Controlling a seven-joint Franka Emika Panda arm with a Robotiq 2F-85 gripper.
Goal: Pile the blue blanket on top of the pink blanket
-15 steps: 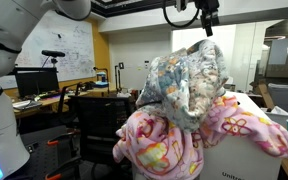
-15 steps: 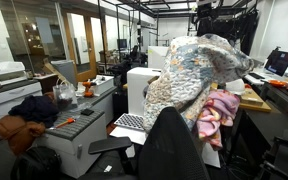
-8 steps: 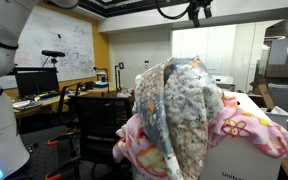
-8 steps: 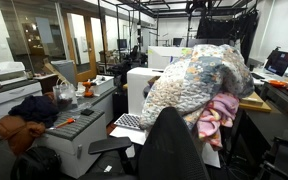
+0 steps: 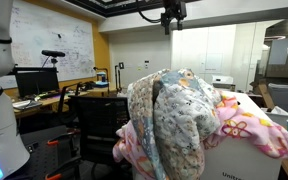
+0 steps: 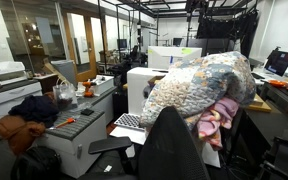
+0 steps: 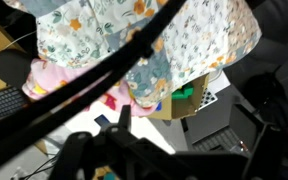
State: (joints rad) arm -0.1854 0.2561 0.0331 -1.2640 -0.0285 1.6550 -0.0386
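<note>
Blue blanket (image 5: pixel 179 115) is hanging free of your gripper (image 5: pixel 170 17), which is sitting high at 12 o'clock above the pile, well apart from the cloth.

- Gripper: the exterior views are showing it only as a small dark shape near the ceiling frame. The wrist view is giving only blurred dark bars across the lower half. You cannot tell how wide the jaws are standing. Nothing is hanging from it.
- Blue blanket: in both exterior views it is lying heaped and draped over the pink blanket (image 5: pixel 252 128), covering the top and front of the pile. The wrist view is looking down on its patterned folds, which are filling the frame from 10 to 2 o'clock.
- Pink blanket: it is showing from under the blue one at 3 o'clock and at 7 o'clock in an exterior view, and at 5 o'clock in an exterior view (image 6: pixel 216 118). In the wrist view a pink patch (image 7: pixel 49 80) is peeking out at 9 o'clock.
- Support: both blankets are resting on a white box (image 5: pixel 249 162).
- Surroundings: a dark office chair (image 5: pixel 102 118) is standing just beside the pile at 9 o'clock. A whiteboard (image 5: pixel 49 45) is hanging on the wall at 10 o'clock. A green block (image 7: pixel 187 95) is lying below the blue blanket's edge in the wrist view.
</note>
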